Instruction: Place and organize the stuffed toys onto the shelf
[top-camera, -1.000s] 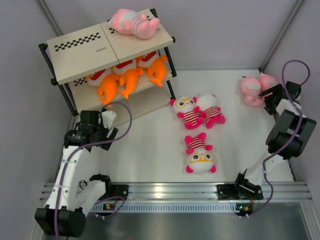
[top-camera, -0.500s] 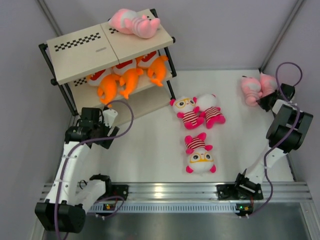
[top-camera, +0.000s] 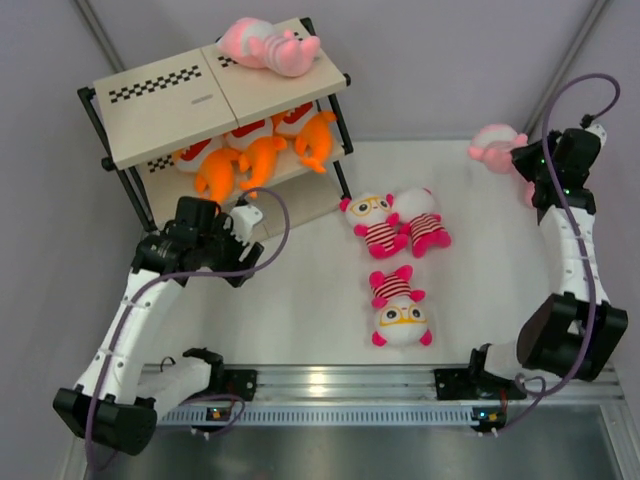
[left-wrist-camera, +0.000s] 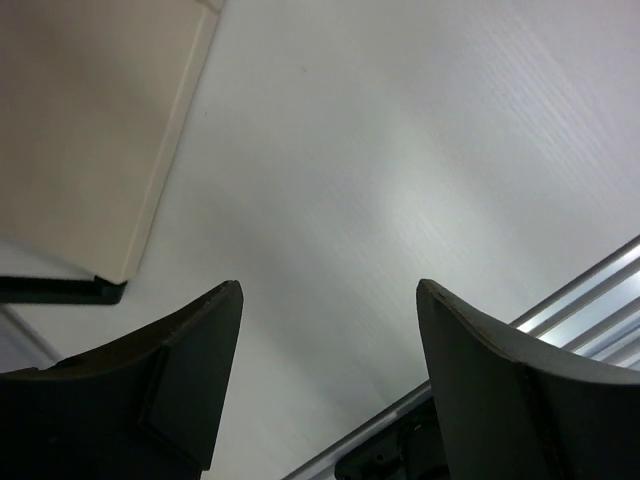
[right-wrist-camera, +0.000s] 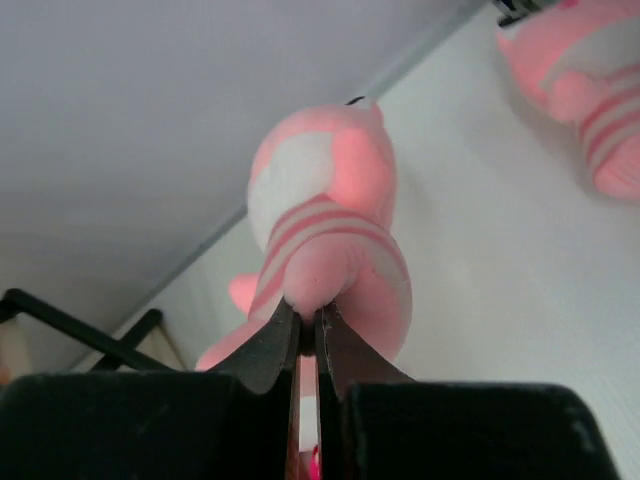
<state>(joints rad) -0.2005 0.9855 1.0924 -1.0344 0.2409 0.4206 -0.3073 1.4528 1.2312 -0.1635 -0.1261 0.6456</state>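
Nearest the arm bases: single striped-shirt toy (top-camera: 400, 312) lying on the desk (top-camera: 300, 290). Striped-shirt pair (top-camera: 380, 230) just beyond it, touching each other.

Left hand (left-wrist-camera: 330, 300): jaws wide apart with nothing between them, well above bare desk by the foot of the shelf (top-camera: 160, 110). Arm bent, wrist tipped down.

Shelf: orange toys (top-camera: 250, 155) on the middle board, top pink toy (top-camera: 270, 45) on the upper board.

Far right: right hand (right-wrist-camera: 305, 322) pinched tight on a small fold of the held pink toy (right-wrist-camera: 330, 220), which appears clear of the desk. Arm reaches far and high. Spare pink toy (right-wrist-camera: 590, 90) lies on the desk nearby.

Judgement: the plush is light, soft and squashy, so a thin pinch may slip or let it swing. A fuller bite across the body looks safer.
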